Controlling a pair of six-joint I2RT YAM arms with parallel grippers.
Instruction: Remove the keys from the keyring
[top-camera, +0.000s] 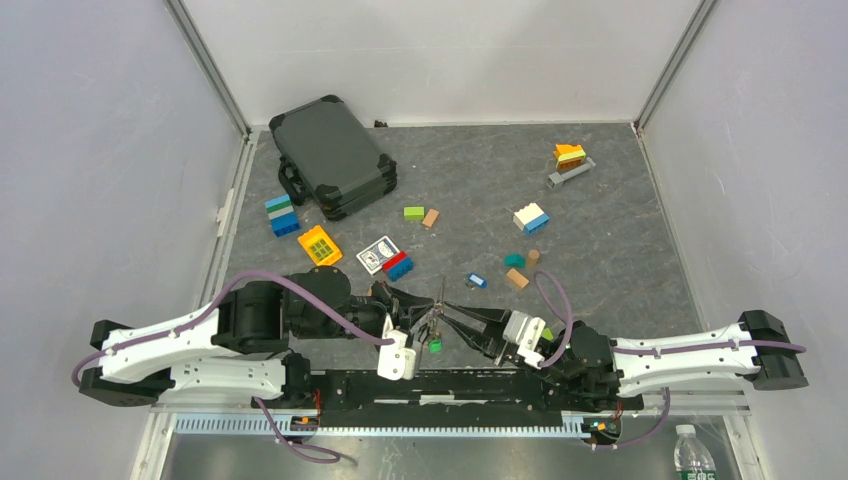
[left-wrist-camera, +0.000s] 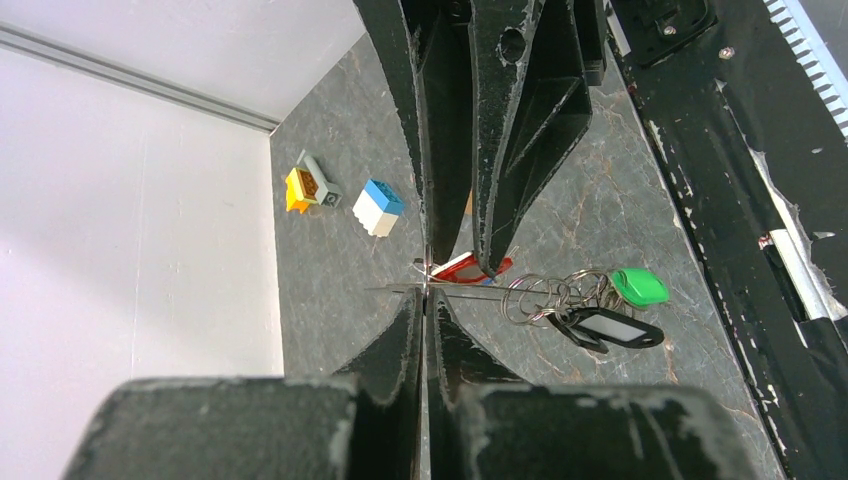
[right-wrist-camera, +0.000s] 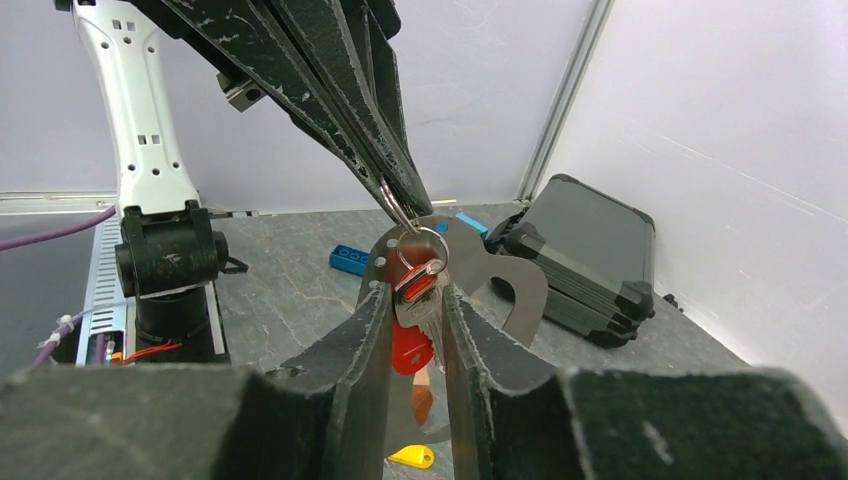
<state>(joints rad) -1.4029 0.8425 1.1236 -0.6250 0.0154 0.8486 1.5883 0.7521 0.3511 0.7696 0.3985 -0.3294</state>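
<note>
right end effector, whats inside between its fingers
A red-headed key hangs between the right end effector's fingers, below a small ring. Its lower end is mostly covered by the fingers; contact cannot be told.

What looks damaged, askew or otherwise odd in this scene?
Nothing is spilled. The black base rail has chipped coating with white patches, so it looks worn. The black case lies slanted in the back left corner, not square with the table.

Robot lab test cell: white panel walls, alu frame posts, grey bench.
</note>
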